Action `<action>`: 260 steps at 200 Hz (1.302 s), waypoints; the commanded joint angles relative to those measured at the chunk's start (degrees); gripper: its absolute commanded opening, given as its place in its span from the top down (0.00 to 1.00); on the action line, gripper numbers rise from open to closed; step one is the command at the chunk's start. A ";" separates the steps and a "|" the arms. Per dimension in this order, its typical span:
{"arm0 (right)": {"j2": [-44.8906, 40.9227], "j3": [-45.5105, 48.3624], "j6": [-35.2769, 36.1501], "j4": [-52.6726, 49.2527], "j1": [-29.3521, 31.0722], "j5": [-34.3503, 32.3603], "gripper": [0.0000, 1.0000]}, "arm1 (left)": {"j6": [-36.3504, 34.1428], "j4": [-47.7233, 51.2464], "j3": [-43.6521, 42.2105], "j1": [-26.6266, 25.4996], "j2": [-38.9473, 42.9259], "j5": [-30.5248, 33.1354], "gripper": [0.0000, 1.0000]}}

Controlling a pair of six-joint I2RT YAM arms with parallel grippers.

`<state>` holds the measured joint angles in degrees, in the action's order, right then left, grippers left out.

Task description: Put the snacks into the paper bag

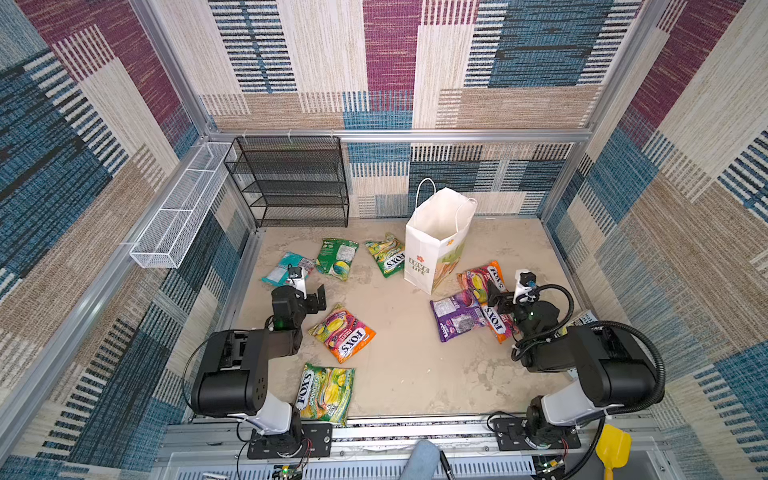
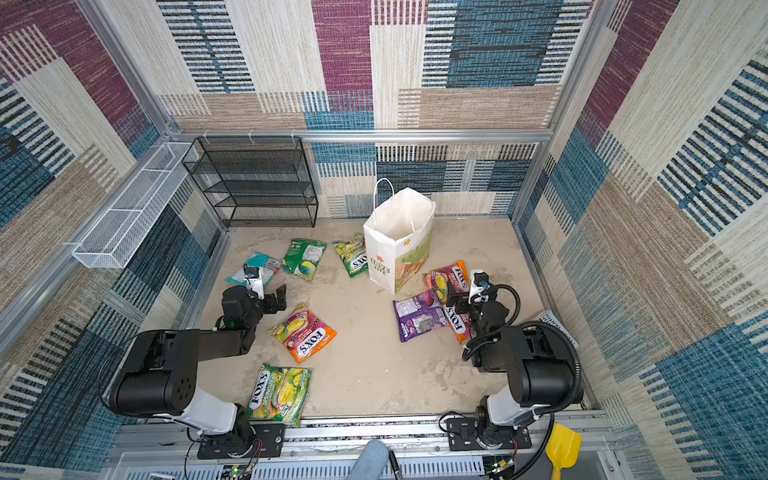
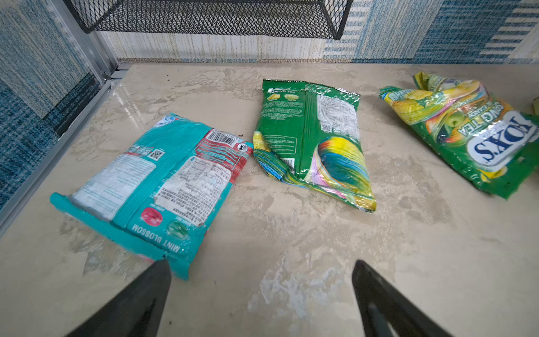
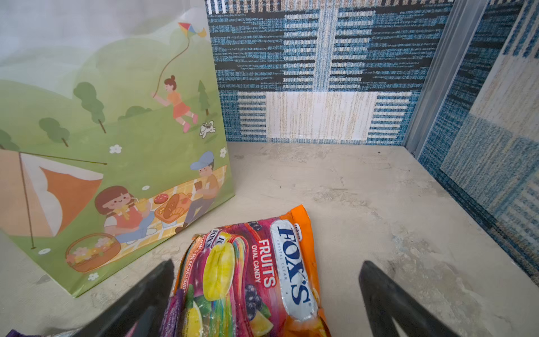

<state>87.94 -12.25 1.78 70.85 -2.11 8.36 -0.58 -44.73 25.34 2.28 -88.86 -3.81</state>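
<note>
right end effector (image 4: pixel 267 262) spread | orange packet (image 4: pixel 248 280): long axis toward back wall (image 4: pixel 320 87)

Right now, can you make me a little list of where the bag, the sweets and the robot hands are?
Bag: paper bag standing upright, mouth open, no packet seen inside
Snacks: at least eight packets showing, all lying on the table
Left gripper: open, empty, near the teal packet
Right gripper: open, empty, over an orange packet beside the bag
</note>
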 commanded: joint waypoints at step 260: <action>-3.03 -0.92 -1.51 -1.80 -0.44 -3.30 0.00 | 2.41 -0.20 -0.45 1.62 2.51 2.47 0.00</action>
<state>87.90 -12.58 1.74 70.81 -2.59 8.36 1.76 -47.94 22.50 3.62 -88.07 1.10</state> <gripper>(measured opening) 0.996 0.995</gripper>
